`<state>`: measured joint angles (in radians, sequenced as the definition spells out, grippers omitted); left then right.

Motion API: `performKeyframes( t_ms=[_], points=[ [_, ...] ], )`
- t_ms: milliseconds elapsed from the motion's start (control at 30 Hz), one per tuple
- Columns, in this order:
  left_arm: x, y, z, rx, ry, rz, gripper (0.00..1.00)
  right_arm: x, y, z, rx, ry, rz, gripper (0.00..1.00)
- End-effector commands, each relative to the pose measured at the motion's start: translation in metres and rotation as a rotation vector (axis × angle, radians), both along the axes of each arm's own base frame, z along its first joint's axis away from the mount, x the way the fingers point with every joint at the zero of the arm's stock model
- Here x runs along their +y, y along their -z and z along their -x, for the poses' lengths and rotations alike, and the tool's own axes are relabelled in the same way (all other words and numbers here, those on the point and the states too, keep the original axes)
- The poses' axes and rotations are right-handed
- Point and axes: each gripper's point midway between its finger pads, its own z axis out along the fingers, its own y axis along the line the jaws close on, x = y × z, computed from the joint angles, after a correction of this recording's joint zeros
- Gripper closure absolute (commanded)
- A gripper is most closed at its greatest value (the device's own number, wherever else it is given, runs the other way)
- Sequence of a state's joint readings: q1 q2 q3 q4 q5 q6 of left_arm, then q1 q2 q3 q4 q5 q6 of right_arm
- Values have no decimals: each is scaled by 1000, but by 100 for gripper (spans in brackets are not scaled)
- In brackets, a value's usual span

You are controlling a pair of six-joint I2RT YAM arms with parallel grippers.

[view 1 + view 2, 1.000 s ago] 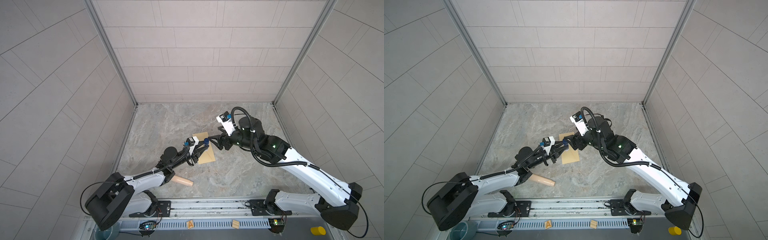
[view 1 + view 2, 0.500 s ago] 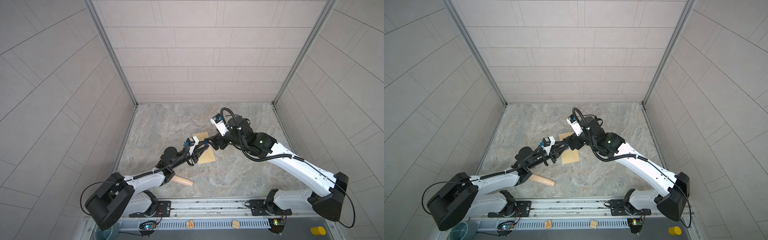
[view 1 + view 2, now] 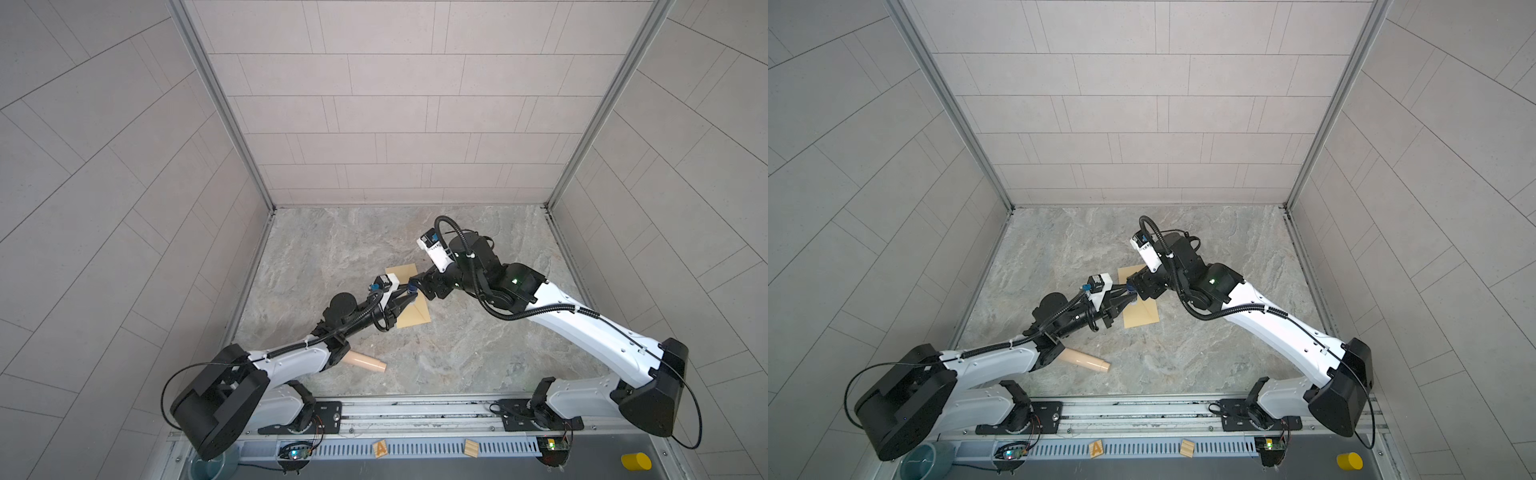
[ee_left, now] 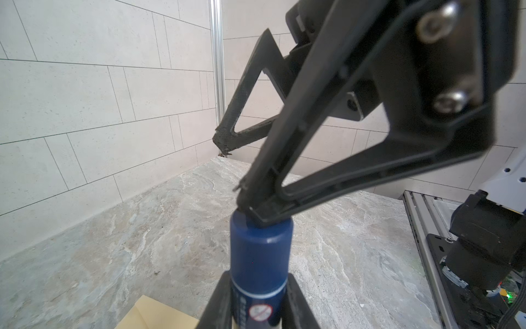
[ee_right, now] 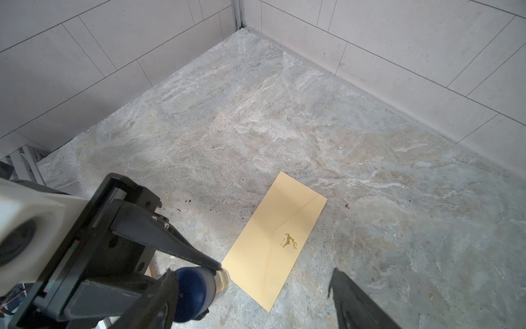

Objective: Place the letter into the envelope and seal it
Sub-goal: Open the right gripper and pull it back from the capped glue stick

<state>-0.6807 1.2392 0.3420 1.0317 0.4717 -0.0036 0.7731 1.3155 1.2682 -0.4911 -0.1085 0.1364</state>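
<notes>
Both top views look steeply down from high above the front rail (image 3: 415,411), taking in the whole table (image 3: 457,353) and the tiled walls (image 3: 395,124) — two nearly equal pictures. The left wrist view sits low, close behind a blue tube (image 4: 260,256), facing a far corner. The right wrist view looks down from nearby on the envelope (image 5: 273,242) and that same tube — both top views show the envelope too.

left gripper (image 3: 409,297) — clamped | right gripper (image 3: 414,284) — jaws spread, just beside it
</notes>
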Motion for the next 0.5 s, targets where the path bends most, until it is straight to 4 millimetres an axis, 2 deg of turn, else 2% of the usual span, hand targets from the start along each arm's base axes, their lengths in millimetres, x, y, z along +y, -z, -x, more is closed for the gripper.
performKeyframes(
  t_ms=[0, 467],
  points=[
    [1, -51, 3, -145, 12, 116, 100, -19, 52, 9, 98, 9, 170, 16],
    [1, -56, 1, -153, 2, 127, 100, -27, 117, 29, 241, -17, 244, 18]
  ],
)
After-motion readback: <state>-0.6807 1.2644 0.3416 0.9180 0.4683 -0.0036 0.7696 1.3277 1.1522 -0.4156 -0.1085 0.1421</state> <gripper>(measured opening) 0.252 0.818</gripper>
